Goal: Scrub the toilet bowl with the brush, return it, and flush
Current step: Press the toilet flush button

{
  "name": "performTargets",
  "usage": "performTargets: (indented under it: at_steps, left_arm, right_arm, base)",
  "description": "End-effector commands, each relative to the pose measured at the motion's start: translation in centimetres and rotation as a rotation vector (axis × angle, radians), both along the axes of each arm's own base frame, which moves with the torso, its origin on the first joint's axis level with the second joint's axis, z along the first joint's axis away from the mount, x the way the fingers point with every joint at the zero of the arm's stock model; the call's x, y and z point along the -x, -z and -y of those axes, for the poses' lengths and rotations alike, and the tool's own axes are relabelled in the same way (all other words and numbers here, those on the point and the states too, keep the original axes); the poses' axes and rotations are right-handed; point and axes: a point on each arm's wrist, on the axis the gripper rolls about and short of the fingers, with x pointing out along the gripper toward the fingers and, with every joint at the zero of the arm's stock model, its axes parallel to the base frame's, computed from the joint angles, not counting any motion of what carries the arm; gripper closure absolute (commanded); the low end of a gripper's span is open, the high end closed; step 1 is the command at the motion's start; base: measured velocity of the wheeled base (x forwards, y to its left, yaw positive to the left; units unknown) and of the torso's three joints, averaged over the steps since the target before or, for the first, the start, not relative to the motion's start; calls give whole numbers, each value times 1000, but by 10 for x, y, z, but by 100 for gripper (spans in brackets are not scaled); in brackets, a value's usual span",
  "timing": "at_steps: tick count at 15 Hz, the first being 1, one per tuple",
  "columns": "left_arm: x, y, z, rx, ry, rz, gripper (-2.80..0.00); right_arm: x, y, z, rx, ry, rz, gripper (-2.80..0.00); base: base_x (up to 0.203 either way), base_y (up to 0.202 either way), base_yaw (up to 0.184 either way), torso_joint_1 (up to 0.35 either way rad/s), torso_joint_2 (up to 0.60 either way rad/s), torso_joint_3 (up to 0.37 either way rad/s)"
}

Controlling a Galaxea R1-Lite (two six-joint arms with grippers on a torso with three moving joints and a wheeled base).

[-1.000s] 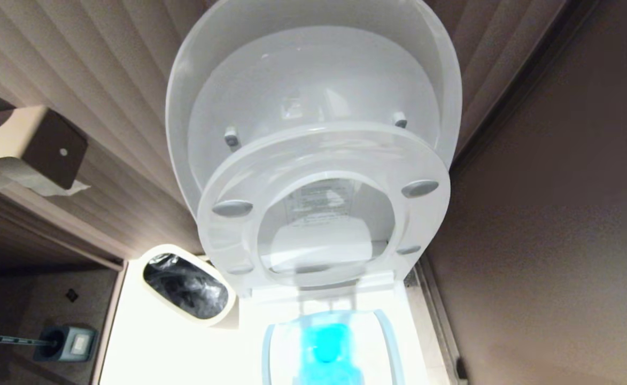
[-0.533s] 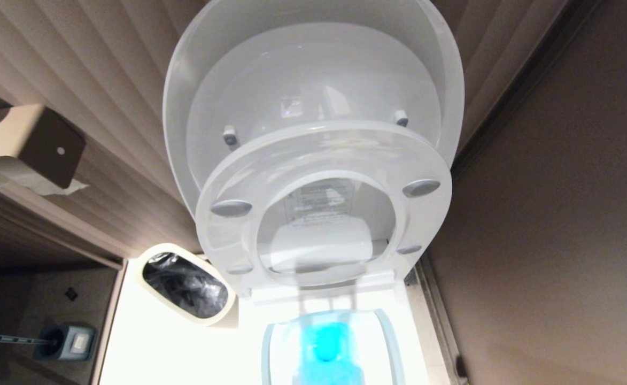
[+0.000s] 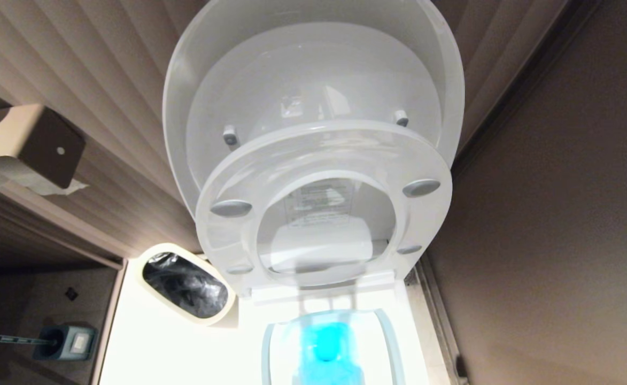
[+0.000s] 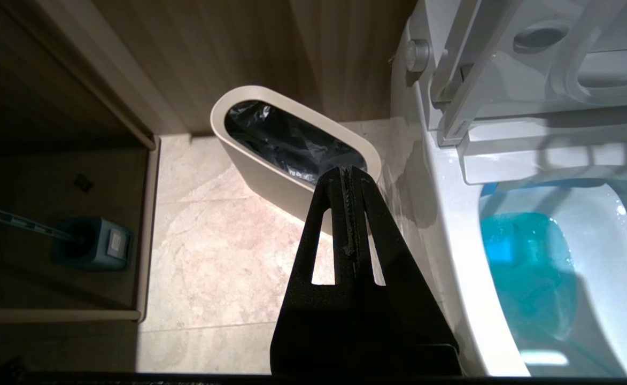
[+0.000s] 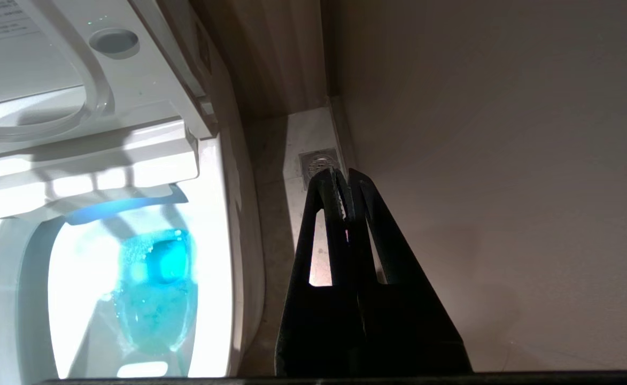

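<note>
The toilet bowl (image 3: pixel 334 347) stands in the middle of the head view at about 6 o'clock, with blue water (image 3: pixel 324 342) inside. Its seat (image 3: pixel 321 160) and lid (image 3: pixel 313 59) are raised and lean against the ribbed wall behind. Neither arm shows in the head view.

In the left wrist view the left gripper (image 4: pixel 348 174) has its jaws pressed together and holds nothing. The toilet bowl (image 4: pixel 452 224) lies at about 3 o'clock from the jaws, near but apart. The waste bin (image 4: pixel 249 160) with a black liner stands just beyond the tips, at about 11 o'clock. A dark blue-handled brush (image 4: pixel 8 218) sits in its holder (image 4: pixel 97 243) well apart, at about 9 o'clock, in a dark recess.

In the right wrist view the right gripper (image 5: pixel 341 174) also has its jaws together and empty. The toilet bowl (image 5: pixel 131 278) lies at about 9 o'clock from them, apart. A floor drain (image 5: pixel 318 160) is just beyond the tips.

The brush is also visible in the head view.

Compared with one second ago, the whole head view has shifted very slightly; the objects keep their places relative to each other.
</note>
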Motion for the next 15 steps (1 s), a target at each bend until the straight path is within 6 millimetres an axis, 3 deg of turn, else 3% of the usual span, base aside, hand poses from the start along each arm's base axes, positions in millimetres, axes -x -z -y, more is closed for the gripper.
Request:
performTargets:
  at_steps: [1,4,7,9,12,15]
  left_arm:
    - [0,0,0,-1,-1,2,0]
    - [1,-5,0,3,1,24,0]
    - [21,-58,2,30,71,152,0]
    - [31,-91,4,45,147,97,0]
    - [13,-104,6,83,290,-139,0]
    - [-21,-114,8,191,372,-338,0]
  right_arm:
    - [0,0,0,0,-1,0,0]
    - [0,0,0,-1,1,0,0]
    - [0,0,0,-1,0,0,0]
    - [0,0,0,0,-1,0,0]
    - [0,0,0,-1,-1,0,0]
    - [0,0,0,-1,1,0,0]
  base:
    - [0,0,0,0,0,0]
    - [0,0,0,0,0,0]
    - [0,0,0,0,0,0]
    - [0,0,0,0,0,0]
    - [0,0,0,0,0,0]
    - [0,0,0,0,0,0]
